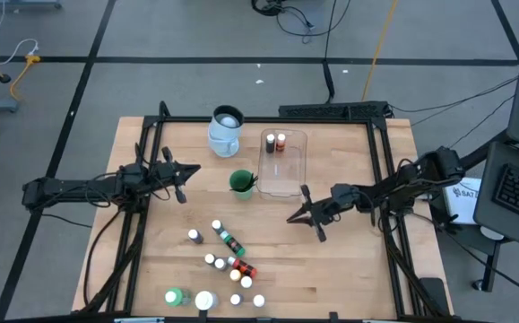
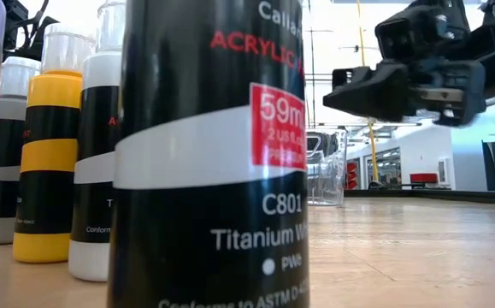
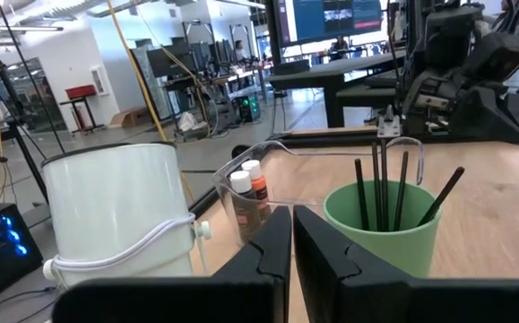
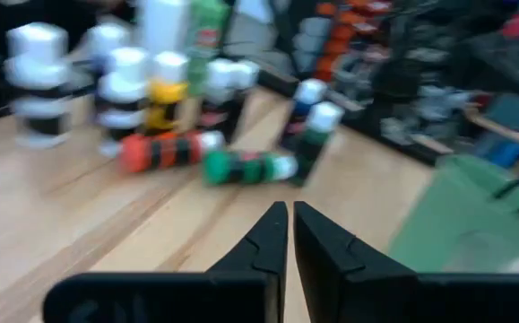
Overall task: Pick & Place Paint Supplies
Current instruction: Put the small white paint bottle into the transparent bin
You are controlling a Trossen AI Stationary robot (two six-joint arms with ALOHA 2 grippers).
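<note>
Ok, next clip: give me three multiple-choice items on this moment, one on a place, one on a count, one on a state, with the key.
1. Where do the thin dark brushes stand?
A. In the green cup
B. Flat on the table
C. In the pale jug

2. How many small bottles stand inside the clear tub?
A. None
B. Two
C. Five

3. How does the right gripper stand?
A. Shut on a red bottle
B. Wide open above the tub
C. Shut and holding nothing

Key:
1 A: the left wrist view shows the brushes upright in the green cup.
2 B: the high view shows a dark bottle and an orange bottle side by side at the tub's far end.
3 C: the right wrist view shows its fingers together with nothing between them; the red bottle lies farther off on the table.
</note>
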